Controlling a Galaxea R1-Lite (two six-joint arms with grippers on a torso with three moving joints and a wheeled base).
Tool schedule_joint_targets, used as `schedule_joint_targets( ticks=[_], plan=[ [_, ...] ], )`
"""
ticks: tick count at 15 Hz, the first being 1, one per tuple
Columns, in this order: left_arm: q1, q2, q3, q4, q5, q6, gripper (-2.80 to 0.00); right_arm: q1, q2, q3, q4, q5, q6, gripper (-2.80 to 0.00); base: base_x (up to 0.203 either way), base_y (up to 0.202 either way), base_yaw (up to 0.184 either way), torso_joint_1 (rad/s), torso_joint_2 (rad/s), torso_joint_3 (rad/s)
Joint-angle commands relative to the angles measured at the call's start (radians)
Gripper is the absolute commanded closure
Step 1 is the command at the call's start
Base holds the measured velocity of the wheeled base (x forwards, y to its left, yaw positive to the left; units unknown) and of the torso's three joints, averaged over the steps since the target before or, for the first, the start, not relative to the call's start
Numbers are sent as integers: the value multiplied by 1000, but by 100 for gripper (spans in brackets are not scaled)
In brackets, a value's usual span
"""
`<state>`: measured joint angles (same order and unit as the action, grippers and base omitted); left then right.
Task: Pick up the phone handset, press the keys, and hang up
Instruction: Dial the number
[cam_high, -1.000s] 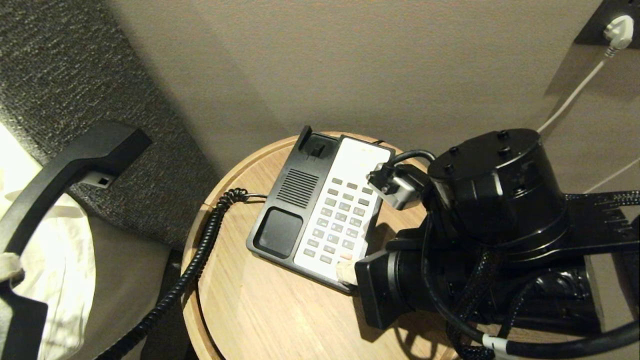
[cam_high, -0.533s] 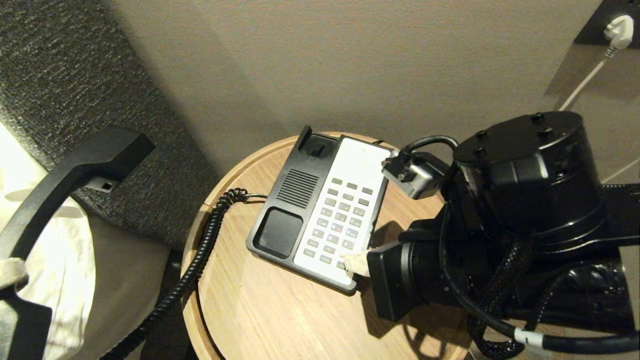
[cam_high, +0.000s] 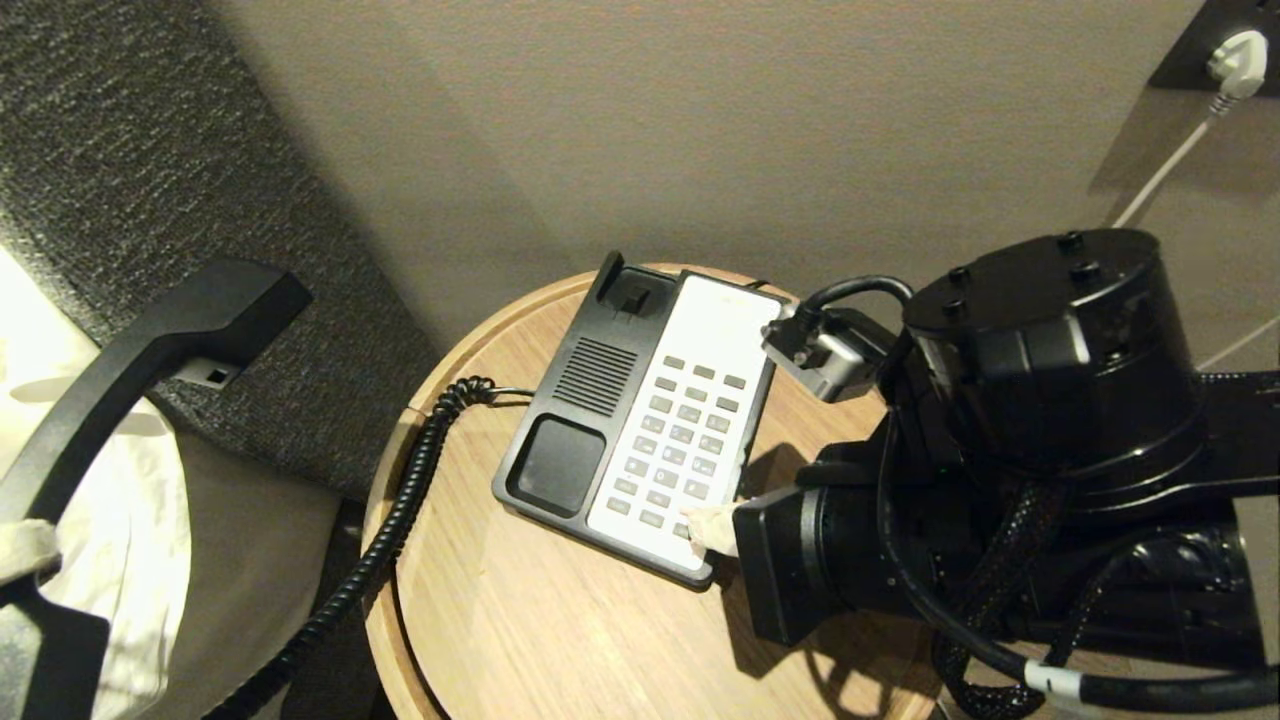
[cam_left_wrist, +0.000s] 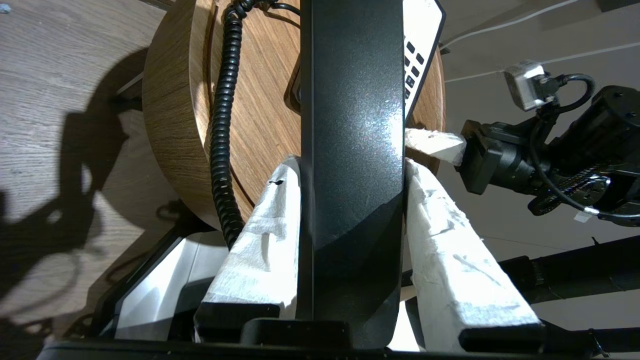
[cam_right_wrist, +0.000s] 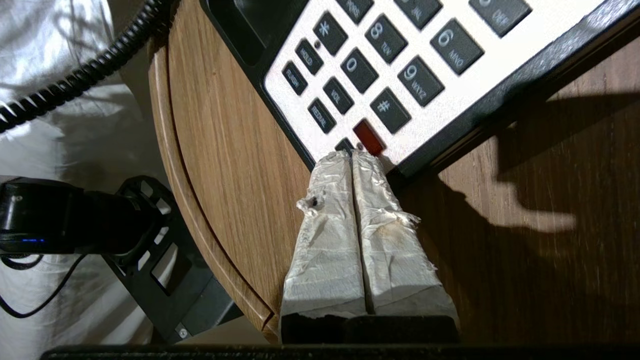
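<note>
My left gripper (cam_left_wrist: 351, 165) is shut on the phone handset (cam_left_wrist: 350, 125), a glossy black receiver held in the air to the left of the table. In the head view the handset (cam_high: 150, 350) hangs over the bed edge, and one taped finger (cam_high: 22, 545) shows at its lower end. Its black coiled cord (cam_high: 400, 510) runs to the phone base (cam_high: 580, 420) on the round wooden table (cam_high: 520, 620). My right gripper (cam_right_wrist: 351, 155) is shut, its taped tips touching the bottom row of the keys (cam_right_wrist: 380, 65) beside the red button (cam_right_wrist: 369, 136). The empty cradle faces up.
A dark upholstered headboard (cam_high: 150, 150) and white bedding (cam_high: 130, 560) lie to the left. The wall stands close behind the table, with a white plug and cable (cam_high: 1235, 55) at the upper right. A black stand (cam_right_wrist: 165, 260) sits below the table edge.
My right arm has drawn a little to the right, with its tips staying at the keypad's near corner. The left gripper and handset have hardly moved.
</note>
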<state>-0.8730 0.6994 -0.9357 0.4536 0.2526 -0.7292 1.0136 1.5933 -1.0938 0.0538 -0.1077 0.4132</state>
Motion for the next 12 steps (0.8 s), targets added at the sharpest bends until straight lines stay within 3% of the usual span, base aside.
schedule_joint_targets(
  ticks=[1,12],
  plan=[
    [0,2,0,2,2,-4,0,0,12,5,0,-1,3,0,0,0,0,0,0,0],
    [0,-6,-2,2,2,-4,0,-1,36,6,-2,-3,3,0,0,0,0,0,0,0]
  ],
)
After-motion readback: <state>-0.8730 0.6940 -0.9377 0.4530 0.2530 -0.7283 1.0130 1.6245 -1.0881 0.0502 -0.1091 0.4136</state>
